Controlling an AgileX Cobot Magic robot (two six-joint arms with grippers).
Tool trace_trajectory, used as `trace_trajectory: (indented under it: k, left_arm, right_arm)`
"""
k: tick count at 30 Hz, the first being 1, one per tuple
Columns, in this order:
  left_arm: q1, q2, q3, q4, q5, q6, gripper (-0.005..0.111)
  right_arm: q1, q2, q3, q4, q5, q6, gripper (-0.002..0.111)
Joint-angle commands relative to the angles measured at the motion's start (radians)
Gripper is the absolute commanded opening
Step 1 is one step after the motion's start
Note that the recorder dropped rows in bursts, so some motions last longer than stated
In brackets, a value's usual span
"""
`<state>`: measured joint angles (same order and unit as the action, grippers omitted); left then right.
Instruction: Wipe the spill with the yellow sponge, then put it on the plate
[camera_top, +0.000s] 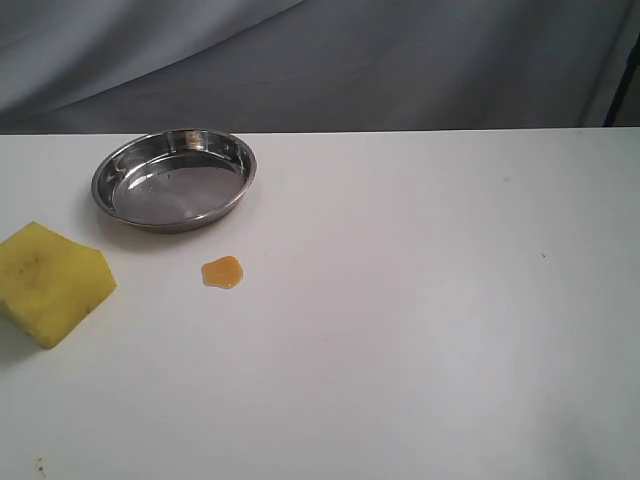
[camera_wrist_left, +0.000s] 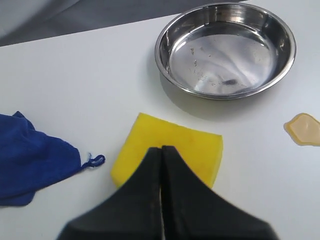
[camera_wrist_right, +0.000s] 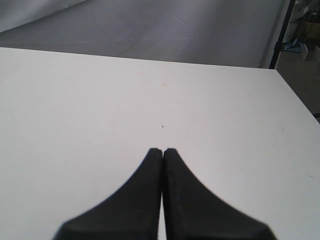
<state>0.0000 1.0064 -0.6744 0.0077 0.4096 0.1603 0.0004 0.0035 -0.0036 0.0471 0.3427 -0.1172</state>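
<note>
At the left end of the white table (camera_top: 420, 330), our left gripper (camera_wrist_left: 161, 148) has its black jaws pressed flat together with nothing between them. In the left wrist view its tips overlap the edge of the yellow sponge (camera_wrist_left: 167, 134), but they hang well above the foam without touching it (the exterior view does not take in the gripper itself). The sponge lies flat on the table at the left edge of the scene, held by nothing.

Just beyond the sponge we see the spill (camera_top: 222, 271), a small amber puddle with an uneven outline, lying a little to the sponge's right and apart from it. Farther back, behind both, stands the plate (camera_top: 101, 186), a shiny steel dish sitting upright; its near rim is close to the spill but not touching it. On the sponge's other side, away from the spill, a crumpled blue cloth (camera_wrist_left: 30, 160) rests on the table near the foam without meeting it.

Over on the right, our right gripper (camera_wrist_right: 163, 150) likewise has its jaws closed on nothing, above bare white tabletop. A grey curtain (camera_top: 300, 60) hangs behind the far edge.
</note>
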Motion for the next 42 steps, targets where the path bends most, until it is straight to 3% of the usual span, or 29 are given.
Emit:
trace_trajectory:
  k: [1,33,42]
  left_arm:
    - [0.0,-0.001,0.006,-0.049,-0.02,-0.002,0.0]
    - [0.0,0.038,0.008,-0.139,-0.009,0.005,0.0]
    - [0.0,0.078,0.008,-0.139,-0.101,0.007,0.0]
  right_arm:
    - [0.001,-0.004,0.004,0.004,-0.001,-0.002,0.0]
    - [0.001,-0.004,0.004,0.004,-0.001,-0.002,0.0]
    - [0.001,-0.004,0.004,0.004,-0.001,-0.002,0.0]
